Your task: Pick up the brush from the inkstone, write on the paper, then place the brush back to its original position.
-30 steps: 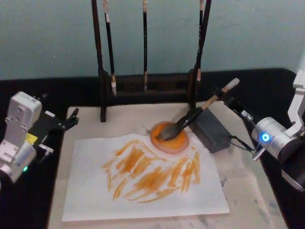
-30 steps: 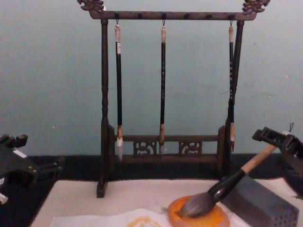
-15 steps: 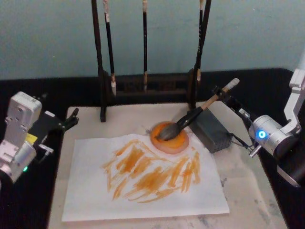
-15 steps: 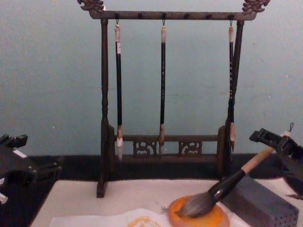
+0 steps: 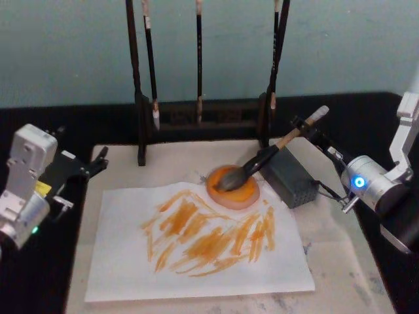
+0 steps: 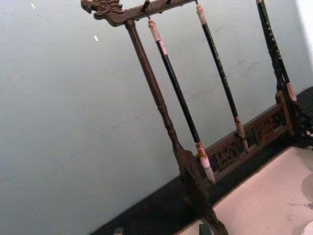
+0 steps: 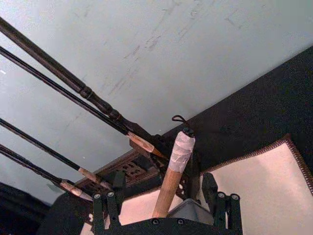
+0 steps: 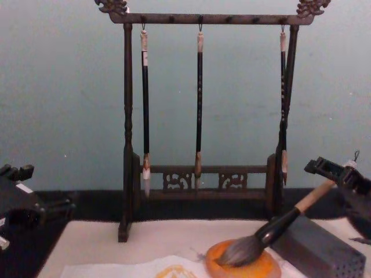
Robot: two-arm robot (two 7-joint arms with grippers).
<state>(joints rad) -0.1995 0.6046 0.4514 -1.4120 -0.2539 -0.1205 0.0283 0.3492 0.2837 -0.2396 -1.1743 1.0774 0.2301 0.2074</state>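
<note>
On the inkstone the brush rests, hairs down, and the paper is already painted. The right gripper has its fingers open wide around the handle, not squeezing. I think it must next close on the handle to pick the brush up. The left gripper waits far left.

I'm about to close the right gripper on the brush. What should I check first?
1. Brush bristles resting in the inkstone: ok.
2. Right gripper open, with a gap on either side of the handle: ok.
3. Handle's weight on the grey block rather than on the gripper: cannot tell. It crosses the block's corner, but contact is unclear.
4. Paper carries orange strokes, but the writing is still to come: ok.
5. Left gripper parked at the table's left edge, off the paper: ok.
</note>
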